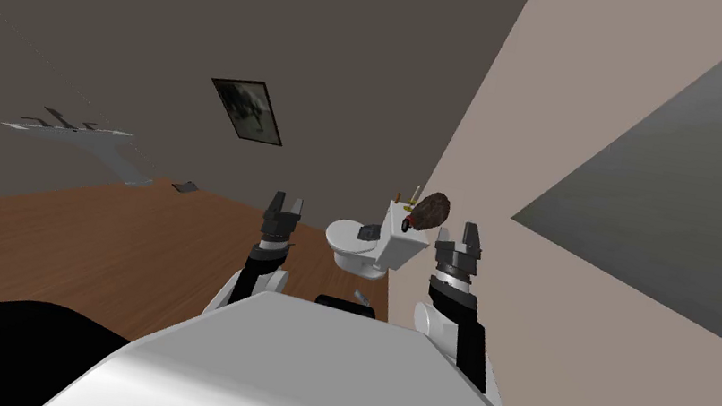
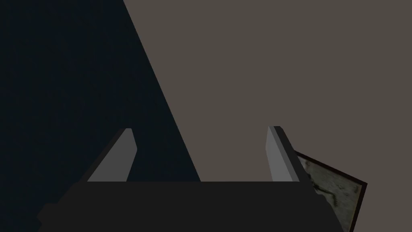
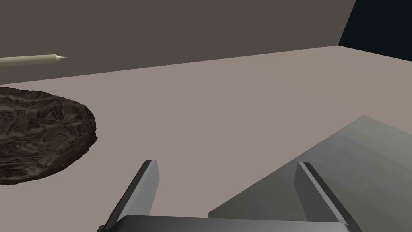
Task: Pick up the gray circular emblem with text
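Note:
There is a bulky dark brown object with a rough surface, standing on the white toilet tank [image 1: 400, 243] against the beige wall. In the right wrist view the brown object lies off to one side of my right gripper [image 3: 227, 177], which is open, empty and apart from it. In the head view my right gripper [image 1: 471, 232] is just right of the brown object. My left gripper [image 1: 285, 204] is raised left of the toilet; its fingers [image 2: 124, 155] stand open and empty.
A white toilet [image 1: 352, 247] stands in the corner with a small dark object [image 1: 366, 232] on its lid. A thin pale stick [image 3: 32, 60] rises beside the brown object. A grey panel [image 1: 692, 221] is on the right wall and a grey fixture [image 1: 80, 135] at far left.

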